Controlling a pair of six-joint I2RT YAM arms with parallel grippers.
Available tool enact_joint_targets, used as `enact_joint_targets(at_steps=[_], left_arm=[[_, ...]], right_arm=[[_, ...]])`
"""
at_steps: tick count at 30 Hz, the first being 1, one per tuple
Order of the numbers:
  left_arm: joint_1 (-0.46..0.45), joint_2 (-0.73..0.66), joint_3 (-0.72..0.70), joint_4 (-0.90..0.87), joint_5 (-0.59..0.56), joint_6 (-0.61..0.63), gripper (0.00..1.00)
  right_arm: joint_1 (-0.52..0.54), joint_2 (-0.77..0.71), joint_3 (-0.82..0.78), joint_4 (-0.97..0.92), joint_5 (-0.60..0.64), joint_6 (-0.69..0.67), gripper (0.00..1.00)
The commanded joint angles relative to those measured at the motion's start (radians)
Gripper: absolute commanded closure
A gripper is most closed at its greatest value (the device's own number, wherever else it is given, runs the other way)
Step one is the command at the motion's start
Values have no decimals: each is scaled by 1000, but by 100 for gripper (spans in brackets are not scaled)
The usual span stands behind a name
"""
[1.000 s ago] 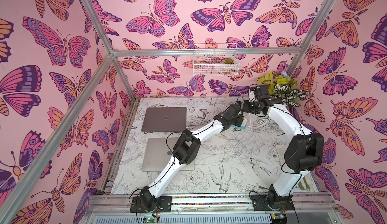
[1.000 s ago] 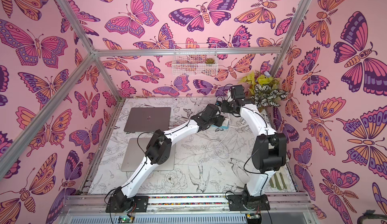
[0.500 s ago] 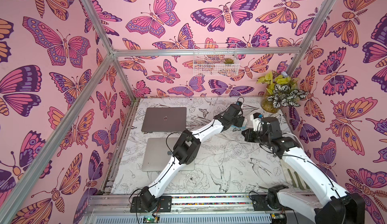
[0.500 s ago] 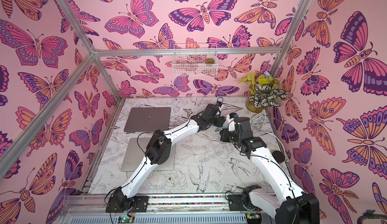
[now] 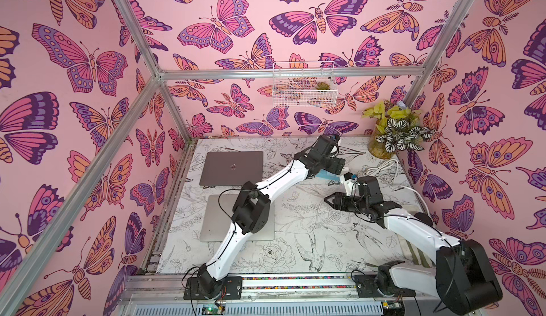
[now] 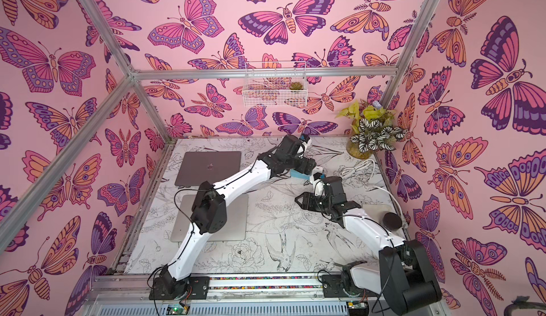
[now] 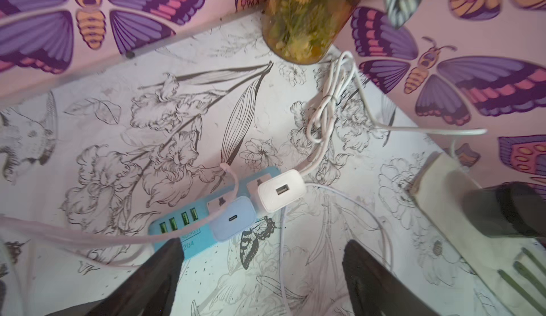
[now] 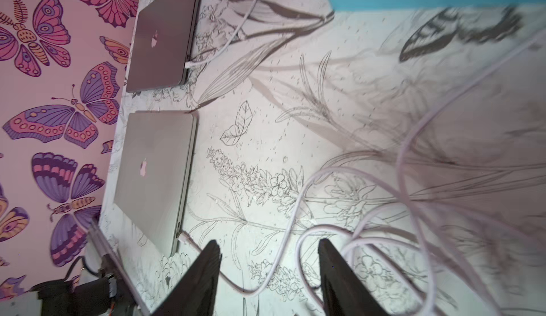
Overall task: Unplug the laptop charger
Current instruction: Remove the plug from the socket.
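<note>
A blue power strip [image 7: 189, 229] lies at the back of the table, also seen in both top views [image 5: 325, 177] [image 6: 300, 175]. Two charger bricks stand plugged into it: a bluish-white one [image 7: 232, 218] and a white one [image 7: 280, 190]. A thin white cable [image 7: 88, 234] crosses the strip. My left gripper [image 7: 263, 255] [image 5: 339, 167] hovers over the strip, open and empty. My right gripper [image 8: 270, 252] [image 5: 329, 201] is open low over loose cable loops [image 8: 339, 234] mid-table. Cables are plugged into the dark laptop [image 8: 165, 34] and the silver laptop [image 8: 153, 178].
A glass vase with plants [image 5: 393, 134] stands in the back right corner beside a bundled white cord [image 7: 325, 108]. A wooden block [image 7: 443, 211] and a black round object [image 6: 391, 220] sit along the right edge. A wire basket [image 5: 301, 90] hangs on the back wall.
My right arm swung away from the strip near the plant, forward and down to the middle of the table, and its gripper opened. My left gripper opened wider and stayed over the strip.
</note>
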Motion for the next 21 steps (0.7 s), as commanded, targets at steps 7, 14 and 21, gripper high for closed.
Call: enact_joint_targets(at_steps=[7, 14, 21], left_arm=[[14, -343, -385, 197, -1, -43, 14], [43, -521, -773, 382, -23, -37, 15], [70, -604, -1027, 444, -78, -86, 16]], right_arm=[[-78, 96, 395, -300, 491, -65, 47], [-87, 491, 789, -547, 530, -117, 45], [-87, 731, 1026, -669, 523, -118, 43]])
